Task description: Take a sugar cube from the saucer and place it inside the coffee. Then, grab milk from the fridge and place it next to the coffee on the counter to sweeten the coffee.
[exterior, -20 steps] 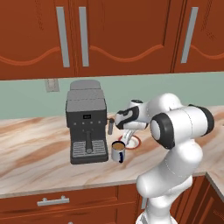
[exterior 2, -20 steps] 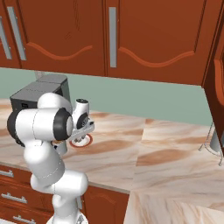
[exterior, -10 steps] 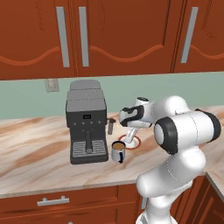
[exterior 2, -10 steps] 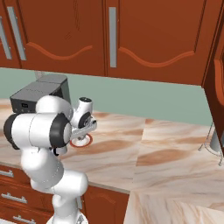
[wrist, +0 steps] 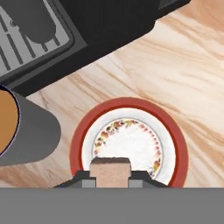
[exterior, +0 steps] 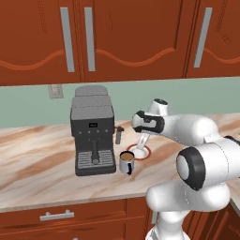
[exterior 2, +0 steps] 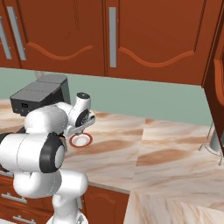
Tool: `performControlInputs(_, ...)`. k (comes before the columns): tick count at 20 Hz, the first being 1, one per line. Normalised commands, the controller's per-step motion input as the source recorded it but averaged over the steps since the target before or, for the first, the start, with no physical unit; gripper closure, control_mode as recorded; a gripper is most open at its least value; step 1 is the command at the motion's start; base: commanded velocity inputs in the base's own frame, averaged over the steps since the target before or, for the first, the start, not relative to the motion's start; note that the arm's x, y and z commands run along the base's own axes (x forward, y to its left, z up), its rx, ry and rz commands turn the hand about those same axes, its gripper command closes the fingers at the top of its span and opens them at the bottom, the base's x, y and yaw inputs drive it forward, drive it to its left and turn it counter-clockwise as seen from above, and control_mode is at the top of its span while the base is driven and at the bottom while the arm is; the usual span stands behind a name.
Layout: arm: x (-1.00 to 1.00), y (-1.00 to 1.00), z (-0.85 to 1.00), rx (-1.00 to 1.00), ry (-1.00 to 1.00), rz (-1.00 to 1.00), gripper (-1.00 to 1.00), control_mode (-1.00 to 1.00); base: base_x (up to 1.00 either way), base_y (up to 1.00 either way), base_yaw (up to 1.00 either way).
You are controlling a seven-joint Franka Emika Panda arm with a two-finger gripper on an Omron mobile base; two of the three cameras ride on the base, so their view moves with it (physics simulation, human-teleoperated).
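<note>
Jaws pinch a tan sugar cube (wrist: 110, 171) between the gripper (wrist: 110, 177) tips above the saucer (wrist: 175, 144), beside the coffee (exterior: 126, 162) on the counter (exterior: 37, 154); no writing is legible.

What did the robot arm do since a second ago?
The arm's elbow swung lower and out to the side, while the gripper stayed over the saucer. Its fingers now sit on either side of a sugar cube. The coffee mug, the coffee machine and the counter did not move.
</note>
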Motion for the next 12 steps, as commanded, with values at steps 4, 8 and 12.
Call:
performControlInputs(4, -0.12, 0.33, 0.42, 0.01, 0.00, 0.00, 1.00, -1.00, 0.00, 0.00, 0.00)
performControlInputs(8, -0.28, 0.35, 0.33, 0.01, 0.01, 0.00, 1.00, -1.00, 0.00, 0.00, 0.00)
performControlInputs(12, -0.64, 0.10, 0.09, 0.00, 0.00, 0.00, 1.00, -1.00, 0.00, 0.00, 0.00)
